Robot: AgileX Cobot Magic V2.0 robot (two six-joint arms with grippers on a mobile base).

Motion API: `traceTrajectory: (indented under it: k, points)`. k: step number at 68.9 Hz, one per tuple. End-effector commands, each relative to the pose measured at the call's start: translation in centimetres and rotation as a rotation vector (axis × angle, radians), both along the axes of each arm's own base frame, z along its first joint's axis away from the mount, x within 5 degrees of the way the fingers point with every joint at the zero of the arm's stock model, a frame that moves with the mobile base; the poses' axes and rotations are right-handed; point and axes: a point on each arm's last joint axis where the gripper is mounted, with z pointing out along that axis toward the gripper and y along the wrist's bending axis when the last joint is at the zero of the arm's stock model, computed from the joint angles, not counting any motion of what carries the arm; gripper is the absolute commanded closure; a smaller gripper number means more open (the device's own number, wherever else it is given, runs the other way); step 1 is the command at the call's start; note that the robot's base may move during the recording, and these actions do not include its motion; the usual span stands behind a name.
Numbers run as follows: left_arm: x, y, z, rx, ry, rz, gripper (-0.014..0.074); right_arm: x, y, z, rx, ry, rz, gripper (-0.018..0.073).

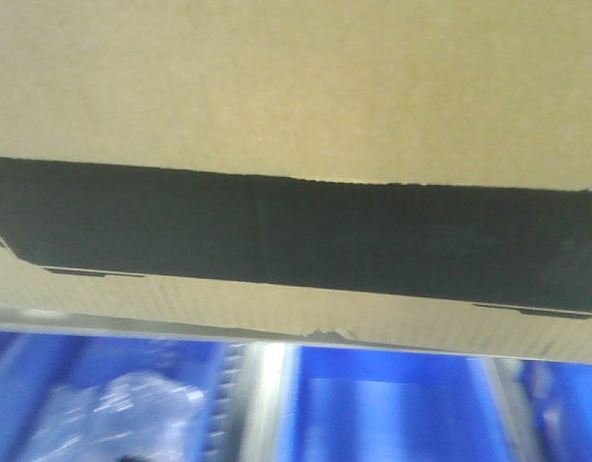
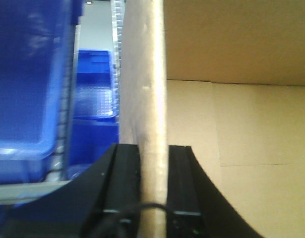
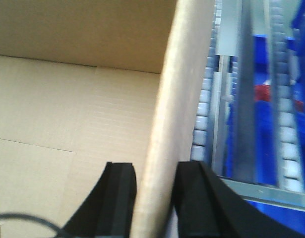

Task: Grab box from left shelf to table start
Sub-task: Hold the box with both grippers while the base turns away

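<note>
Both grippers (image 2: 153, 148) (image 3: 154, 166) astride box (image 1: 296, 87) walls

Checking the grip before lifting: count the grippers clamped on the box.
2. The left gripper pinches one side wall of the box, one finger inside and one outside; the right gripper pinches the opposite wall the same way. Neither shows in the front view.

A warehouse or stockroom is suggested: blue plastic bins (image 1: 401, 414) are seen below the cardboard box (image 1: 296, 87), and a roller-track rack (image 3: 206, 96) is seen just beside it.
</note>
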Motion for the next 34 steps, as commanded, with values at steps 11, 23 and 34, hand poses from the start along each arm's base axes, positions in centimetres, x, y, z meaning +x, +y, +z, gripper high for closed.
traceTrajectory:
  k: [11,23,34]
  points:
    - [-0.87,-0.46,2.98,-0.195,-0.159,-0.076,0.07,0.02,0.13,2.35,0.031,-0.181,0.01,0.0503]
    - [-0.87,-0.46,2.98,-0.195,-0.159,-0.076,0.07,0.02,0.13,2.35,0.031,-0.181,0.01,0.0503]
    - [-0.87,-0.46,2.98,-0.195,-0.159,-0.076,0.07,0.02,0.13,2.35,0.031,-0.181,0.01,0.0503]
